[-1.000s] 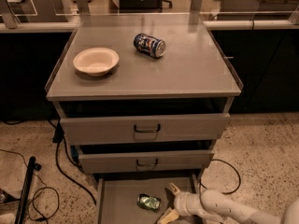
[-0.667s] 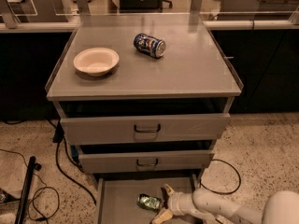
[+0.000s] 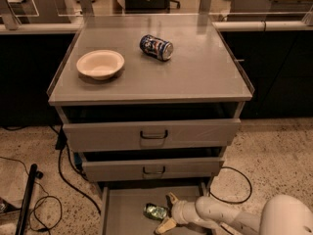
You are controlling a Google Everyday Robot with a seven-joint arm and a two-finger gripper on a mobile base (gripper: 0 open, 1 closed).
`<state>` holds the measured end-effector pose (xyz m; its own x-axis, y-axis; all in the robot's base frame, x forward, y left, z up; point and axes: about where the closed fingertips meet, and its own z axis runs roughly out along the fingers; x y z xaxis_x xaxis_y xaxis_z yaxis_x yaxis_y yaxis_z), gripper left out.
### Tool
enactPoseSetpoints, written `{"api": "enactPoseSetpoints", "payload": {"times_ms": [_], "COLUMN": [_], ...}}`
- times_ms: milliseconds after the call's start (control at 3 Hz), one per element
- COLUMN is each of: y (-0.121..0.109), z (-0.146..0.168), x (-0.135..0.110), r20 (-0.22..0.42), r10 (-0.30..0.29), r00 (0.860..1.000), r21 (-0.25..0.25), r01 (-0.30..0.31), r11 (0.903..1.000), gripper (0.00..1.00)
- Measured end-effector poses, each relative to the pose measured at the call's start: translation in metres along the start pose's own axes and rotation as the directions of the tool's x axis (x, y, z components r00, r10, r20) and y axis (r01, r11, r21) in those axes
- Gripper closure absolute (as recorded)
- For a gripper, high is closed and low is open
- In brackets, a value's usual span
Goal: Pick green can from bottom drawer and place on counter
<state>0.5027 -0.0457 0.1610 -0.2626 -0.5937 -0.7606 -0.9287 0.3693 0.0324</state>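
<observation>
The green can [image 3: 155, 211] lies on its side on the floor of the open bottom drawer [image 3: 127, 214] at the bottom of the camera view. My gripper [image 3: 167, 212] reaches in from the right, open, with one finger behind the can and one in front, right beside it. The white arm [image 3: 230, 218] runs off toward the lower right. The grey counter [image 3: 195, 77] is the cabinet top above.
A white bowl [image 3: 100, 63] and a blue, white and red can [image 3: 156, 47] lying on its side rest on the counter. Two upper drawers with dark handles [image 3: 153, 134] stand slightly pulled out. Black cables [image 3: 58, 180] and a dark pole [image 3: 25, 199] lie on the floor at left.
My gripper has moved left along the bottom drawer, closing the gap to the green can. The can has not moved.
</observation>
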Motion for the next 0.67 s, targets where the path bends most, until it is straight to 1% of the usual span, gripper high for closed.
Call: {"api": "enactPoseSetpoints", "payload": {"times_ms": [667], "y": [-0.008], "z": [0.037], "x": [0.017], "r20": [-0.049], "r10": [0.022], "r00": [0.999], "r21": [-0.021], "r01": [-0.023], "r11": [0.9995], "gripper": [0.0]}}
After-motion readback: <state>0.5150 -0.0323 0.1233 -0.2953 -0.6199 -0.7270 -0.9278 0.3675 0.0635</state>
